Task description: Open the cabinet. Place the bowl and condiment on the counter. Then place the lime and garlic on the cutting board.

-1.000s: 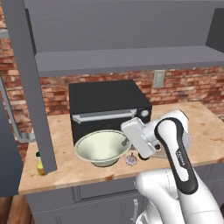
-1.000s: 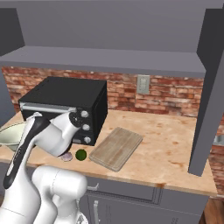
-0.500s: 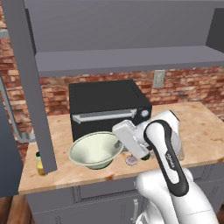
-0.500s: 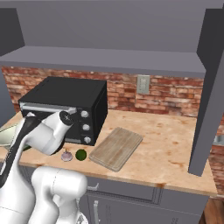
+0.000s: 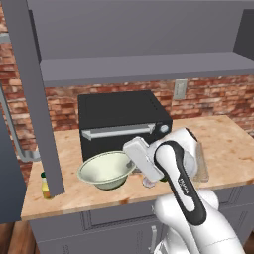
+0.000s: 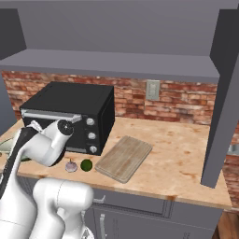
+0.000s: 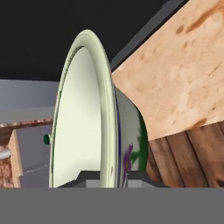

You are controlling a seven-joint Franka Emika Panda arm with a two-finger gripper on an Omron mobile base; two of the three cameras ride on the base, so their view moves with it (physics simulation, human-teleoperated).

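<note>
Bowl first: the wide cream-white bowl with flared rim [image 5: 105, 170] sits low over the tan wooden counter [image 5: 79, 196] before the black oven [image 5: 121, 119]. The gripper [image 5: 134, 166] pinches its right rim, one finger either side, bowl extending leftward from the fingers; straight down releases it.

The bowl [image 5: 105, 169] is cream-white inside, with a dark green base and a purple mark on its outer wall in the hand view. The tabletop [image 6: 182, 161] is light tan wood with marbled grain. The lime [image 6: 86, 165] is dark green, the garlic [image 6: 71, 165] pale grey-white, the cutting board [image 6: 124, 158] light brown with grain, the condiment [image 5: 45, 184] yellow, the oven [image 5: 121, 121] black, the wall [image 6: 186, 102] red brick.
</note>
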